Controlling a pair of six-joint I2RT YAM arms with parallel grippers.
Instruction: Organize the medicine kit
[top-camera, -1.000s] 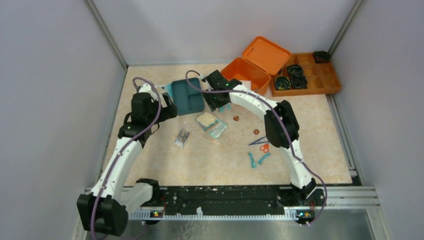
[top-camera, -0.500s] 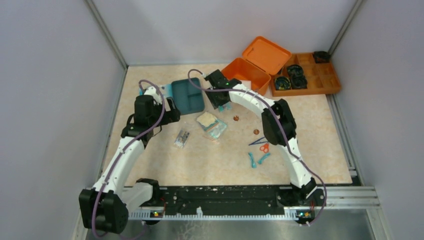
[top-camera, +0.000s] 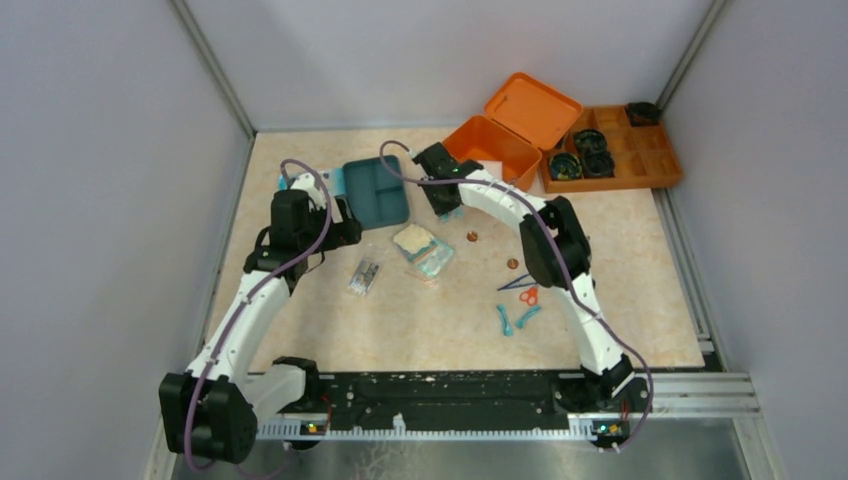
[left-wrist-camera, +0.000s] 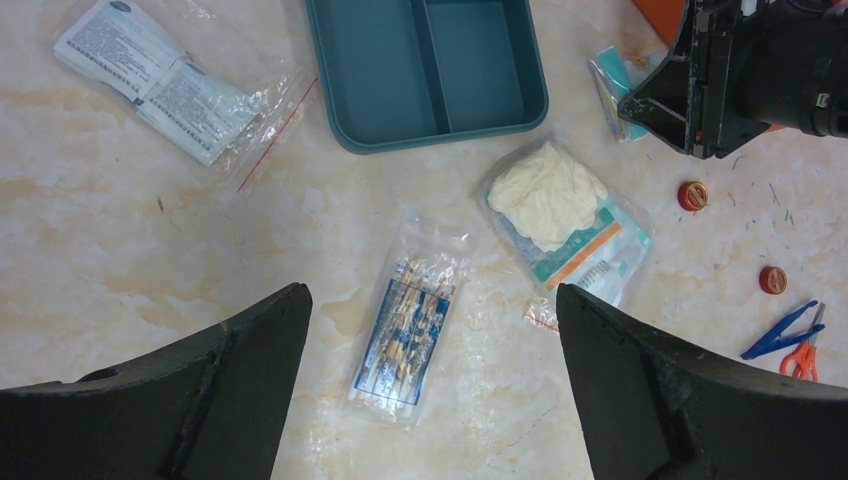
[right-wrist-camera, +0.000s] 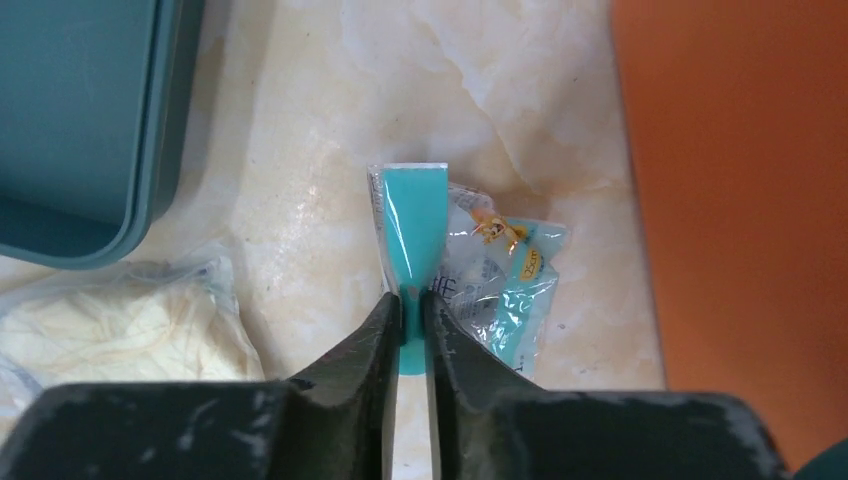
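The medicine kit (top-camera: 495, 150), an orange box with its lid (top-camera: 533, 108) swung open, stands at the back; its orange side (right-wrist-camera: 740, 180) fills the right of the right wrist view. My right gripper (right-wrist-camera: 413, 298) is low over the table just left of the kit, shut on the edge of a flat teal packet (right-wrist-camera: 415, 225). A clear, teal-printed pouch (right-wrist-camera: 505, 280) lies against that packet. My left gripper (left-wrist-camera: 430, 300) hovers open above a clear packet of swabs (left-wrist-camera: 410, 325), touching nothing.
A teal compartment tray (top-camera: 375, 192) sits left of the right gripper. A gauze pouch (left-wrist-camera: 565, 215), white sachets (left-wrist-camera: 160, 80), two small red discs (top-camera: 471, 237), orange scissors (top-camera: 528, 295) and blue tweezers (top-camera: 515, 283) lie on the table. An orange divided tray (top-camera: 625, 160) stands far right.
The right gripper's jaws have come together on the teal packet. The left arm has shifted slightly to the right, its gripper still wide.
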